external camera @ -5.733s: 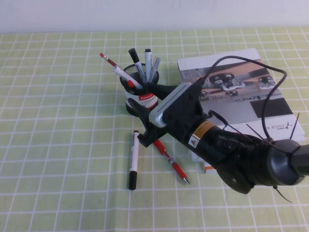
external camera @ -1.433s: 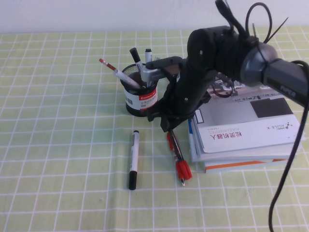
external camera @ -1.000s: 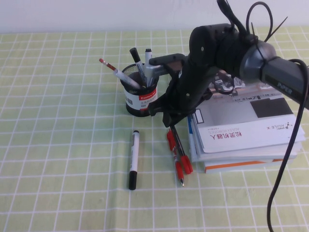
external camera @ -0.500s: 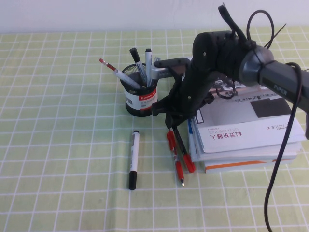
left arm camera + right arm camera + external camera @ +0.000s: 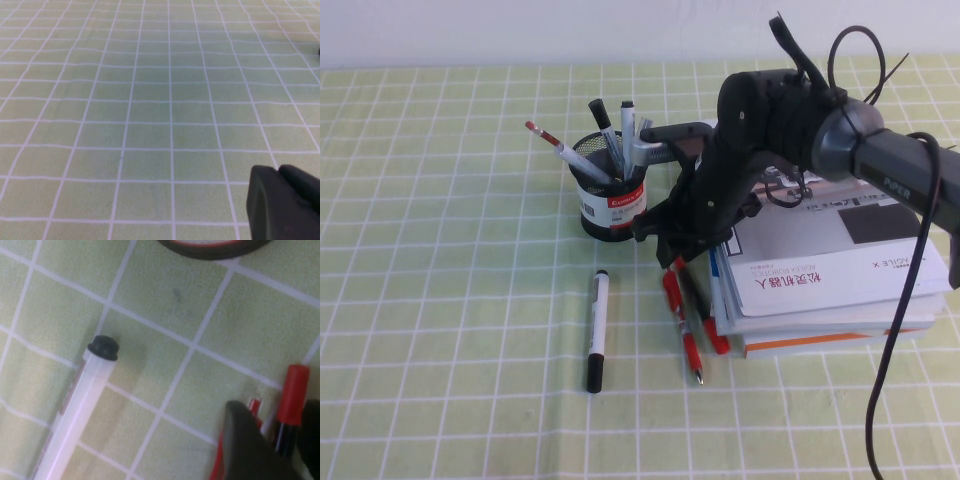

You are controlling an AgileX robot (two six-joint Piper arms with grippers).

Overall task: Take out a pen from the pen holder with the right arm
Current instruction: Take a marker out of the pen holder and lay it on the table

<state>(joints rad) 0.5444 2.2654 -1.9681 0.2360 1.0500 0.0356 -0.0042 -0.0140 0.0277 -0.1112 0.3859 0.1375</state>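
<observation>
The black mesh pen holder (image 5: 610, 200) stands on the green checked cloth with several pens in it. My right gripper (image 5: 678, 262) hovers low just in front of it, beside the books. A black pen with a red cap (image 5: 707, 328) lies on the cloth against the books, next to a red pen (image 5: 682, 322). In the right wrist view this capped pen (image 5: 291, 395) sits between my right gripper's (image 5: 282, 440) parted fingers with a gap at its side. The left gripper (image 5: 285, 205) shows only in its wrist view, over bare cloth, its dark fingers pressed together.
A white marker with black ends (image 5: 596, 330) lies on the cloth left of the red pen and appears in the right wrist view as the white marker (image 5: 75, 405). A stack of books (image 5: 830, 270) fills the right side. The holder's base (image 5: 215, 244) is close above the fingers.
The right gripper has laid the red-capped pen on the cloth beside the red pen and parted its fingers. The arm has shifted slightly to the front.
</observation>
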